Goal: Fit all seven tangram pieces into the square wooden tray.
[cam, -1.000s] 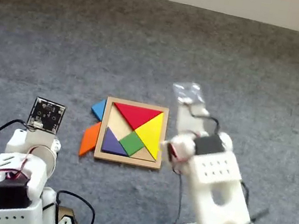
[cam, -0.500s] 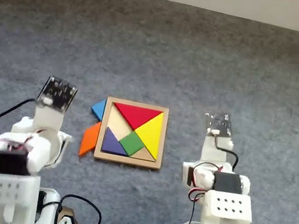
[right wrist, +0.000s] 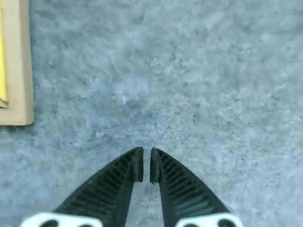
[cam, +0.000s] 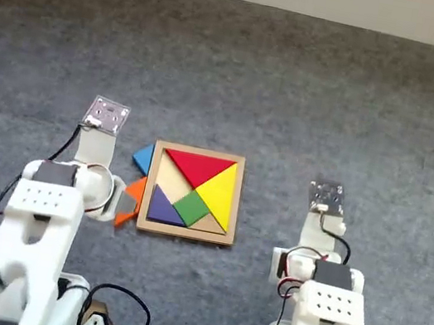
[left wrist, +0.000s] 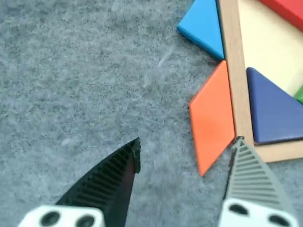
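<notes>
against the left rim of the square wooden tray (left wrist: 230, 56) lies the flat orange parallelogram piece (left wrist: 212, 116). the left gripper (left wrist: 185, 146) hangs just by it, jaws spread wide; best to nudge it off the rim, then pinch its long sides. the right gripper (right wrist: 143, 165) is nearly closed.

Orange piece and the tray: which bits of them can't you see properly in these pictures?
- High view: the left arm covers part of the orange piece.
- Left wrist view: the picture edge cuts off most of the tray and the red piece.
- Right wrist view: the edge cuts off all but a tray corner and a sliver of the yellow piece.
</notes>
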You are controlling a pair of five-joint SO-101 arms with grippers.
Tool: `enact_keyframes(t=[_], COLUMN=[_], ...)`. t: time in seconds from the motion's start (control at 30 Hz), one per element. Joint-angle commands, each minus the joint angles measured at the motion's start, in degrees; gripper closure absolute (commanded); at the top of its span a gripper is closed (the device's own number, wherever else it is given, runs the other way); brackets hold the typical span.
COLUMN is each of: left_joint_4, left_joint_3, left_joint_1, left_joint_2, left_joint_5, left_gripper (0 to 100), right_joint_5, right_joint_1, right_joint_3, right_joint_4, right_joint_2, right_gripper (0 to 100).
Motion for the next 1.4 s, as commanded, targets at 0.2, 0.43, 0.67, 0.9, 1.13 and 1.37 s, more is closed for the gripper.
enact_keyframes(t=[0.2, 0.43, 0.67, 0.9, 1.13, 1.37], left_joint_4=[-12.92, -13.19, -12.40, -2.99, -3.87, -10.37], left_joint_3=[-3.03, -7.43, -13.67, -20.26, -17.54, -13.14], left_joint_1=[1.19, 0.40, -4.70, -2.59, -1.45, -1.71], left_joint_2=[13.93, 19.74, 23.43, 21.93, 22.11, 22.11], left_joint_5=[0.44, 0.53, 0.18, 0.44, 3.34, 3.78], left_gripper=[70, 70, 74, 74, 74, 74], right_joint_5=[0.70, 0.70, 0.70, 0.70, 0.70, 0.88], right_joint_1=[0.75, 0.75, 0.75, 0.75, 0.75, 0.75], right_joint_3=[2.59, 3.82, 8.48, 8.75, 8.75, 8.84], right_joint_4=[-4.53, -4.53, -10.86, -10.95, -10.95, -10.95], right_joint_2=[-1.45, -1.36, -1.45, -1.45, -1.45, -1.45], right_gripper=[96.2, 96.2, 96.2, 96.2, 96.2, 96.2])
